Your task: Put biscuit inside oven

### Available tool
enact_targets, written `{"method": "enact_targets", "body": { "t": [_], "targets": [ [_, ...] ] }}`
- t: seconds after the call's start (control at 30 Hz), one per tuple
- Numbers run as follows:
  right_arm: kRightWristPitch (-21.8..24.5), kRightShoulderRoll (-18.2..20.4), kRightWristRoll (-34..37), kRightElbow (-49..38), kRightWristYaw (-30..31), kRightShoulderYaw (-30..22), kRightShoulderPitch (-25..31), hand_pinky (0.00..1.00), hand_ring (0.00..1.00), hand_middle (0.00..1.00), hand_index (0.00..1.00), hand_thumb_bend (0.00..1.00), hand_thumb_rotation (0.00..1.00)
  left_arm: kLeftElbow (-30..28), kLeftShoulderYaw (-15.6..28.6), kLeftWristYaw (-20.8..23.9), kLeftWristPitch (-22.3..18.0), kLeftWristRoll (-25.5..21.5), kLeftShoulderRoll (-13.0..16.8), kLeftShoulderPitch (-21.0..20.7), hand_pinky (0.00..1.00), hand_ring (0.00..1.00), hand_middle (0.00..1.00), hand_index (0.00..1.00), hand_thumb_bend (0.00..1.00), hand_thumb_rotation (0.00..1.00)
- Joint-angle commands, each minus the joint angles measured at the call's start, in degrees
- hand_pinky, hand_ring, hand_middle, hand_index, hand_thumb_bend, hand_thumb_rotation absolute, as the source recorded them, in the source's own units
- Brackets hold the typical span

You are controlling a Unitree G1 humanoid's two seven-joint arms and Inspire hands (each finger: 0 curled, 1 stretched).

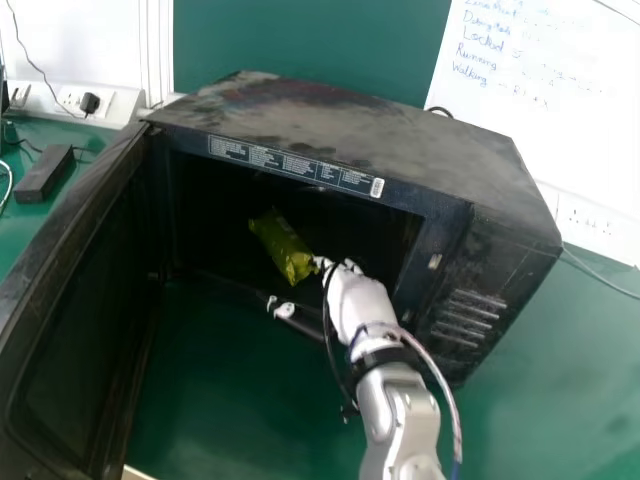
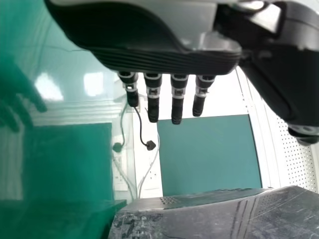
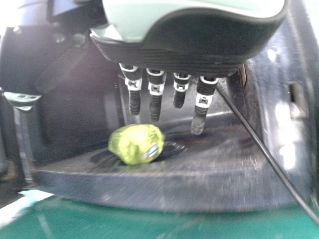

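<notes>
In the head view, a black microwave oven (image 1: 340, 130) stands on the green bench (image 1: 250, 400) across the middle of the frame, its door (image 1: 70, 330) swung open along the left side. Within its cavity, near the centre of the frame, is the biscuit packet (image 1: 282, 245), a yellow-green wrapper lying at a slant. The right wrist view also has the packet inside the cavity, near the fingertips.

The depth of the cavity is dark in the head view, and its back wall is hard to make out. The right robot hand (image 1: 357, 300) and its arm cover part of the opening at lower right of centre, and the door's near end is cut off by the frame edge. In the right wrist view the packet is blurred.

The right robot hand reaches into the opening from the lower right, wide open: its fingers (image 3: 155, 107) are straight, not curled round the packet, and its thumb (image 1: 285, 310) is well apart from them. Whether a fingertip touches the wrapper I cannot tell. A black cable (image 1: 328, 340) loops beside this hand.

The left robot hand (image 2: 159, 57), in the left wrist view, is open too, with straight fingers and nothing in its grasp.
</notes>
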Motion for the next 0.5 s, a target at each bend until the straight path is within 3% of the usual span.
{"method": "enact_targets", "body": {
  "t": [0.0, 0.2, 0.47],
  "targets": [
    [-1.77, -1.0, -0.66, -3.23, 0.71, -1.27, 2.8, 0.78, 0.87, 0.92, 0.94, 0.96, 0.77, -0.15, 0.08, -0.09, -0.04, -0.34, 0.35, -0.03, 0.94, 0.92, 0.94, 0.98, 0.49, 1.0],
    [-5.22, -1.43, 0.88, -10.32, 1.77, -4.7, 9.25, 0.8, 0.88, 0.92, 0.94, 0.97, 0.79, 0.1, -0.08, 0.17, -0.87, 0.09, 0.4, -0.24, 0.93, 0.92, 0.94, 0.98, 0.5, 1.0],
    [-12.29, -0.73, 15.24, -18.52, -1.12, -15.44, 20.46, 0.82, 0.88, 0.91, 0.94, 0.94, 0.72, 0.29, -0.25, 0.21, -0.65, 0.36, 0.8, -0.39, 0.95, 0.92, 0.94, 0.98, 0.51, 1.0]
  ]
}}
